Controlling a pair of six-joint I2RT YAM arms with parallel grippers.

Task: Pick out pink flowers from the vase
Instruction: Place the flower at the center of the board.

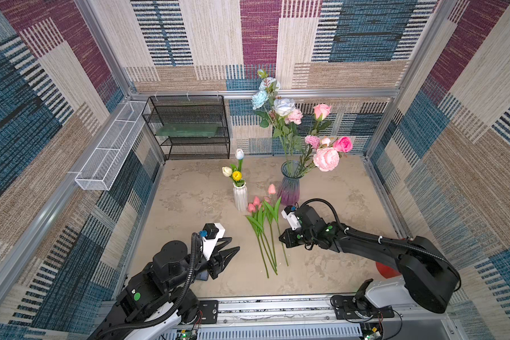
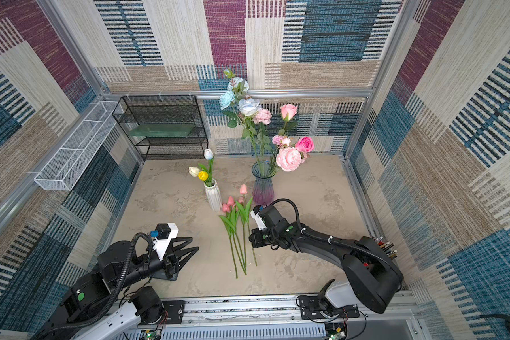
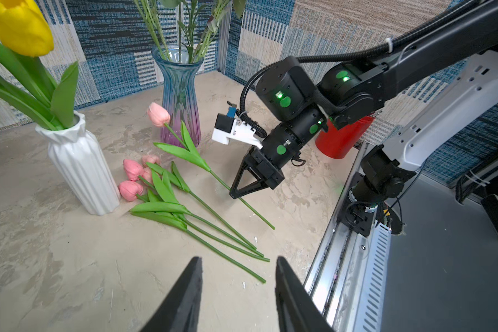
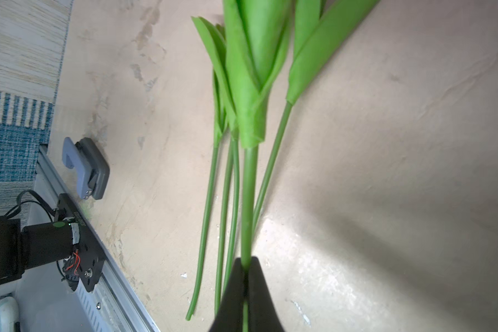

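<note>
- The held pink tulip [image 1: 272,189] lies just in front of the glass vase [image 1: 290,182], its stem clamped between the closed jaws of the right gripper [image 1: 281,236]. Whether it rests on the table [image 1: 336,206] I cannot tell.
- Four more pink tulips [image 1: 256,201] lie beside it, also in front of the vase: five out in all.
- Standing in the vase: five larger pink blooms [image 1: 326,159] by my count, plus three pale blue-white roses [image 1: 283,106].
- The left gripper [image 1: 235,244] hangs farther out from the vase, jaws apart, empty.
- Likely step: laying down the fifth tulip. Next calls for letting go, then gripping a pink bloom's stem without tipping the vase.
</note>
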